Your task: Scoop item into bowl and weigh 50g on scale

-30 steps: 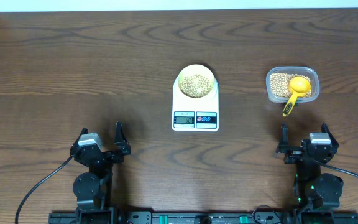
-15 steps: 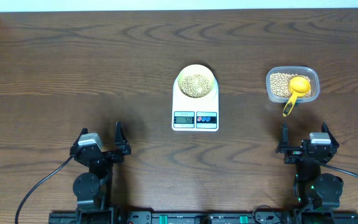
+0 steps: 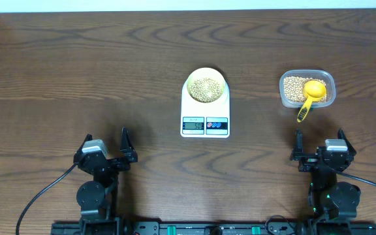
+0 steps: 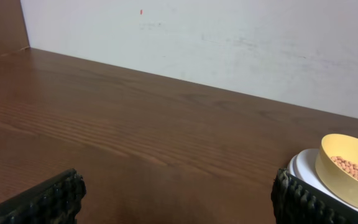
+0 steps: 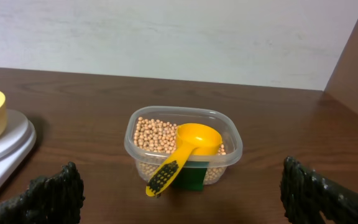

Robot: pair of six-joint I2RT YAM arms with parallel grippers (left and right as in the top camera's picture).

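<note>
Currently notes left jaws, right jaws open, empty; finds scoop (image 5: 191, 144) ahead of latter, handle toward them.

Can't read the digits on the white rounded-rectangular digital scale (image 3: 205, 114) from overhead, they're way too small. My left wrist cam chops the small pale yellow bowl (image 4: 347, 167) off at the right edge, and the right cam clips it at the left. My black ribbed fingertips (image 4: 48, 202) only poke in at the bottom corners.
</note>
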